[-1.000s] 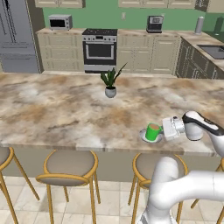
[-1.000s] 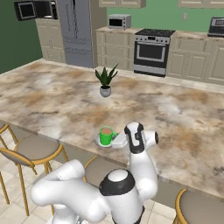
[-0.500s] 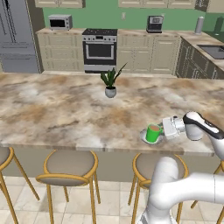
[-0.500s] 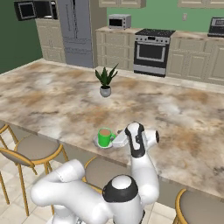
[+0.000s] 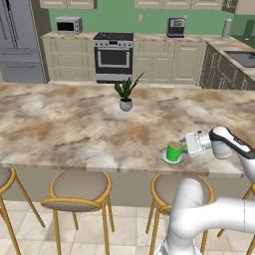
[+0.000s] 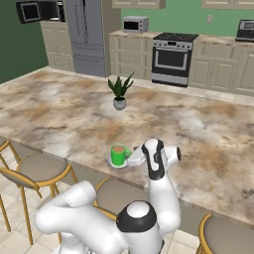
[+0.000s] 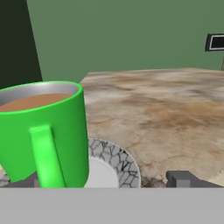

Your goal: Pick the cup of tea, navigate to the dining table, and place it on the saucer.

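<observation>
A rigid, spill-prone green cup of tea point(image 5: 174, 151) sits on the saucer point(image 5: 164, 157); the claw point(image 5: 188, 145), seemingly spread apart, faces its handle.

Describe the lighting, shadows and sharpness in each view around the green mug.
Left base view: even, flat light, with a faint shadow under the cup of tea on the saucer; no glare on the dining table. Right base view: equally soft, potted plant crisp. Hand view: the cup looms large and soft-edged, cropped at the left; the open tool sits low.
</observation>
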Robot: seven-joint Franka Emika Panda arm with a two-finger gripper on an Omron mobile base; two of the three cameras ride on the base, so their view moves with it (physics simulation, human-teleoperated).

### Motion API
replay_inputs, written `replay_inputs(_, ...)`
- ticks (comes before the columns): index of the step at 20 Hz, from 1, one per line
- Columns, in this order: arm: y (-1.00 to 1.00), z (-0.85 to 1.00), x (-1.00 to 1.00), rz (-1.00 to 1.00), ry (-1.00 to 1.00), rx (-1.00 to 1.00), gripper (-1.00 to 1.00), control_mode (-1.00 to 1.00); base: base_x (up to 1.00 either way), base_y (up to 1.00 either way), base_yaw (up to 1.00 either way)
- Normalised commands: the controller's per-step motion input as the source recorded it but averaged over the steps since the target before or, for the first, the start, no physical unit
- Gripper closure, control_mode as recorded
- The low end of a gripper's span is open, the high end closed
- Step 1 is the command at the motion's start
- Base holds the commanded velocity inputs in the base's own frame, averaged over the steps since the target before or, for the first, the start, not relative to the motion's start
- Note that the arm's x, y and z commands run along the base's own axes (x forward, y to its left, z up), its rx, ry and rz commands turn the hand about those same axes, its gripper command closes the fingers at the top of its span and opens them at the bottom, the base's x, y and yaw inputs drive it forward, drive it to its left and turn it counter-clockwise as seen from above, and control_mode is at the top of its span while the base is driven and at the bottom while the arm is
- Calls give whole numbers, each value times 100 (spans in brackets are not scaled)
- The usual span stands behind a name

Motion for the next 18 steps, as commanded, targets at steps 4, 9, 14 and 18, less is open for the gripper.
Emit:
replay_inputs(4, 0, 14, -8, 0, 0, 0, -100, -100, 0, 0, 0)
replay_inputs(9, 0, 5, -3, 0, -1, 0, -100, -100, 0, 0, 0)
replay_inputs(14, 0, 0, 0, 0, -3, 0, -100, -100, 0, 0, 0)
replay_inputs(18, 0, -2, 0, 0, -6, 0, -100, -100, 0, 0, 0)
